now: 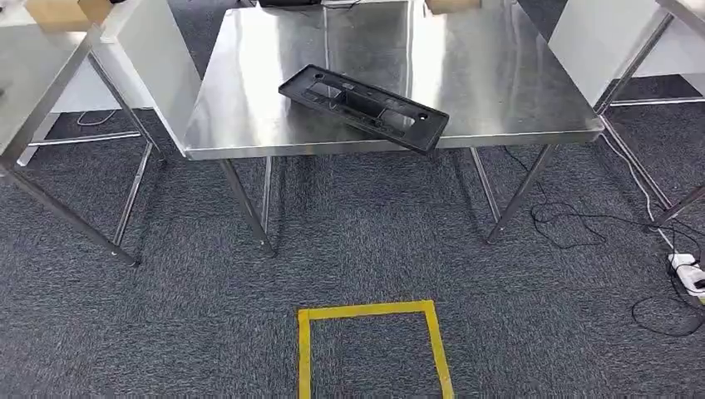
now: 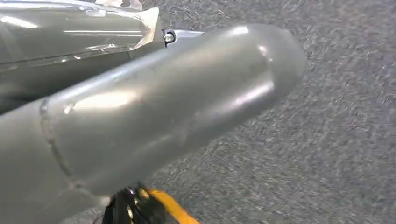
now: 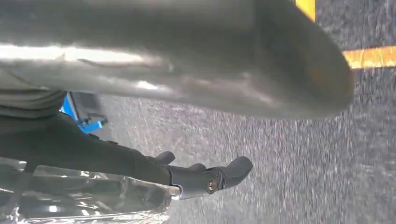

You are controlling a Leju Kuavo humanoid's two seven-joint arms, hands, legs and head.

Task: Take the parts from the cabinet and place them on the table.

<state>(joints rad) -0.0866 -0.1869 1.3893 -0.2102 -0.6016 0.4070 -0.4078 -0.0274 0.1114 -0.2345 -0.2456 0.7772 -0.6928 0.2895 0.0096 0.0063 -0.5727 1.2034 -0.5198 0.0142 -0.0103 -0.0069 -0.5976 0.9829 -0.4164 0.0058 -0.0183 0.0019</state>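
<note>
A long black plastic part [image 1: 363,106] lies slantwise on the steel table [image 1: 499,83], and its right end juts a little over the front edge. Over grey carpet hangs my left hand [image 2: 163,107]: the thick grey thumb stretches out, with nothing seen in the hand. My right hand [image 3: 140,161] also hangs above the carpet. Its dark fingers [image 3: 219,177] are loosely extended under the thumb and nothing lies between them.
A yellow tape square [image 1: 370,345] marks the carpet in front of the table. More steel tables stand at the left [image 1: 33,91] and right [image 1: 657,33]. Cables and a white power strip [image 1: 686,270] lie on the floor at the right.
</note>
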